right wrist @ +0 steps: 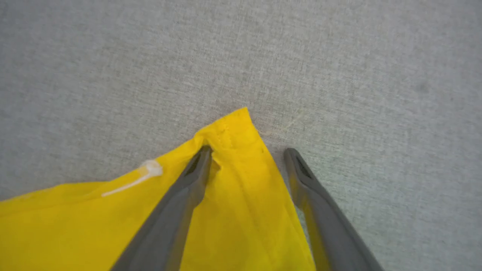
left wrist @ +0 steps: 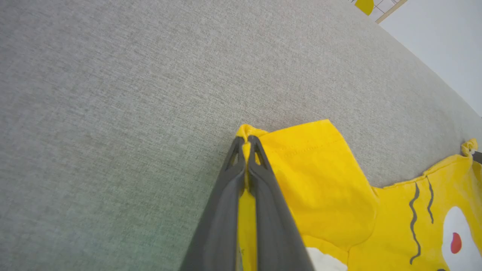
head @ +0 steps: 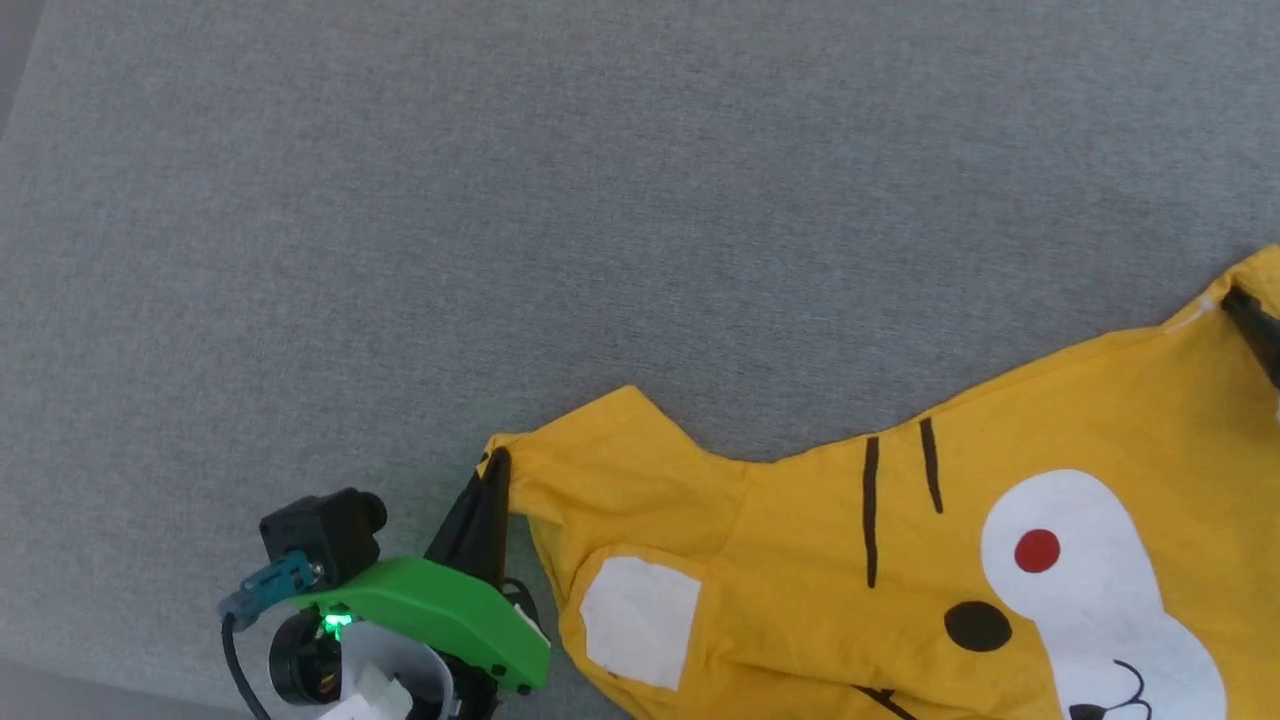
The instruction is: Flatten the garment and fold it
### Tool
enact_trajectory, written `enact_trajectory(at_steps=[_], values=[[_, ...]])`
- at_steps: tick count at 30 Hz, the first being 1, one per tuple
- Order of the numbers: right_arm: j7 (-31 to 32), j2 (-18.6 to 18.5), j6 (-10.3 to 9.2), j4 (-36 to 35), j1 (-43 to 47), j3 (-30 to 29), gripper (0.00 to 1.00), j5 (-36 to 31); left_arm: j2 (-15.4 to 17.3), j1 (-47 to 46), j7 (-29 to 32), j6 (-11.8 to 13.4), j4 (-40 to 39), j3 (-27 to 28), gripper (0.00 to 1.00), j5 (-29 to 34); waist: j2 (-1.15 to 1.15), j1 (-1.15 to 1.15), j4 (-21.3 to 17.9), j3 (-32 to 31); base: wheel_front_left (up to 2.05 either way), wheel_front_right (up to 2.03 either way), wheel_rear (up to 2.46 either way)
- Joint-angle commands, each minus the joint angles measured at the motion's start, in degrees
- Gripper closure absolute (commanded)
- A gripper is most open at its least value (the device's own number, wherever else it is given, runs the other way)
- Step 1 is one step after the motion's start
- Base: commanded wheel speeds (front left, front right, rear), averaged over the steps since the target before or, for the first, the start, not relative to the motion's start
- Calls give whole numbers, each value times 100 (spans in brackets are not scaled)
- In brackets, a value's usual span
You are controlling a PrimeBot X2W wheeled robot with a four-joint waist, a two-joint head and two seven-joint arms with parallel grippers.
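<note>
Left gripper [left wrist: 247, 145] pinches a bright yellow cloth tiger-face T-shirt [head: 800, 540]; its loose corner inside the spread right gripper [right wrist: 246, 152] may bunch if tugged.

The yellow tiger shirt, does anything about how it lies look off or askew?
Yes. The shirt lies slanted and rumpled, not flat: one sleeve corner is bunched in the shut left gripper, and folds crease it by the white patch.
</note>
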Motion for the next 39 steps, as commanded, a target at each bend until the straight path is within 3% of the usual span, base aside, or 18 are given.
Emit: enact_trajectory(at_steps=[1, 2, 3, 7, 12, 22, 33, 39], values=[[143, 0, -8, 124, 6, 91, 28, 49, -18, -118, -34, -20, 11, 5, 100, 42, 0, 0, 112, 111, 0, 0, 0], [201, -28, -8, 151, 20, 127, 73, 71, -19, -121, -40, -17, 15, 10, 100, 41, 0, 0, 109, 110, 0, 0, 0], [223, -47, -8, 167, 25, 142, 100, 77, -19, -121, -45, -15, 19, 14, 100, 39, 0, 0, 101, 103, 0, 0, 0], [128, -5, -8, 219, -14, 54, 100, 80, -4, -117, -61, -4, 52, 53, 100, 26, 0, 0, 6, -13, 0, 0, 0], [-455, 250, -8, 250, -155, -191, 100, 30, 137, -318, -13, -79, 145, 116, 100, 71, 0, 0, -207, -397, 0, 0, 0], [-1417, 728, -8, 9, -546, -658, 100, -404, 778, -1707, 392, -295, 650, 445, 100, 395, 0, 0, -672, -1578, 0, 0, 0], [-1525, 968, -8, 72, -1644, -344, 100, -689, 1327, -3659, 952, -666, 1310, 646, 100, 652, 0, 0, -1108, -2433, 0, 0, 0], [-1576, 1031, -8, 328, -2267, -87, 100, -820, 1367, -4754, 1049, -775, 1921, 699, 100, 806, 0, 0, -1259, -2723, 0, 0, 0]])
